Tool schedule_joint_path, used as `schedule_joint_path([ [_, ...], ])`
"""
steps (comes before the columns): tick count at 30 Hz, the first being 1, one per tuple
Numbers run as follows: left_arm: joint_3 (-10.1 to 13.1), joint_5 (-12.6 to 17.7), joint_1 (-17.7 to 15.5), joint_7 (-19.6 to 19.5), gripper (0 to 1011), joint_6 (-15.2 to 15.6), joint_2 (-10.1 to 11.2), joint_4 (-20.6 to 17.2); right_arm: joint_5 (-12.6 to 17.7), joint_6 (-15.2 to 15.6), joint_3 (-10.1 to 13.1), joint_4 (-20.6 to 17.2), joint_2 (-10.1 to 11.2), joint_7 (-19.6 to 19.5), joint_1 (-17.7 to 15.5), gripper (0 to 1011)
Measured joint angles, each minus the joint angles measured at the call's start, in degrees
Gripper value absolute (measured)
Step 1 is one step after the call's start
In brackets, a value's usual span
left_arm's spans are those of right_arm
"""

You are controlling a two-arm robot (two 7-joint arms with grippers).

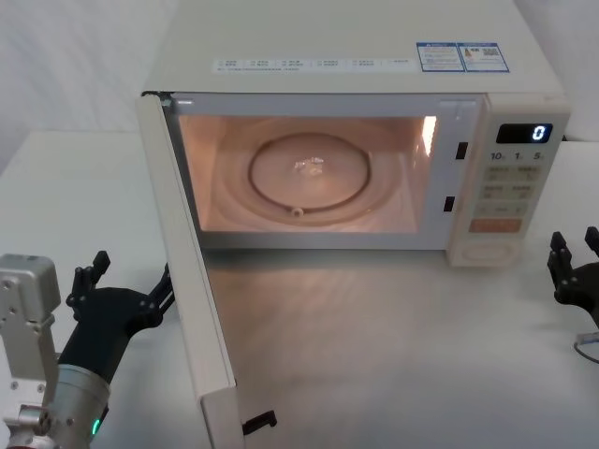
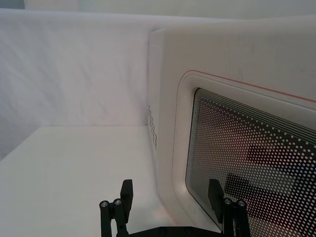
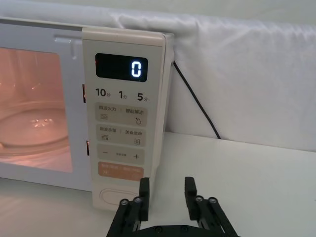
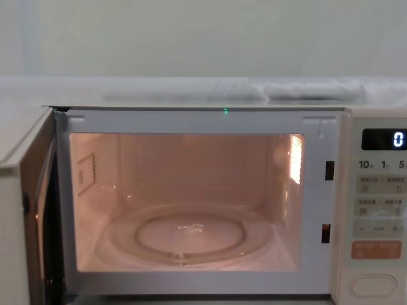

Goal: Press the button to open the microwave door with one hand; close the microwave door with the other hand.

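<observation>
Hovering at eight o'clock, the black left gripper [image 1: 126, 297] spreads its fingers empty behind the cream, dark-windowed microwave door [image 1: 192, 281] — rigid, hinged, swung wide; push its flat outer panel. At three o'clock the black right gripper [image 1: 573, 271] waits unclenched, empty.

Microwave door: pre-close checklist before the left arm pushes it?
1. microwave door swung fully open: ok.
2. Cavity of the microwave holds nothing past the glass turntable: ok.
3. left gripper on the door's outer side, beside the window: ok.
4. Left fingers touching the door: cannot tell.
5. right gripper backed off from the button, out of the door's swing: ok.
</observation>
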Motion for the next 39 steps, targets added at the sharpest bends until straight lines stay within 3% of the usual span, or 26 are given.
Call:
schedule_joint_path([
  [9,0.0,0.0,0.0,0.0,1001,0.0,0.0,0.0,0.0,-0.1,0.0,0.0,0.0,0.0,0.0,717],
  [12,0.0,0.0,0.0,0.0,1001,0.0,0.0,0.0,0.0,-0.1,0.0,0.0,0.0,-0.1,0.0,771],
  [15,0.0,0.0,0.0,0.0,1001,0.0,0.0,0.0,-0.1,-0.1,0.0,0.0,0.0,-0.1,0.0,900],
  [20,0.0,0.0,0.0,0.0,1001,0.0,0.0,0.0,-0.1,-0.1,0.0,0.0,0.0,-0.1,0.0,1002],
  [39,0.0,0.0,0.0,0.0,1001,0.0,0.0,0.0,-0.1,-0.1,0.0,0.0,0.0,-0.1,0.0,1002],
])
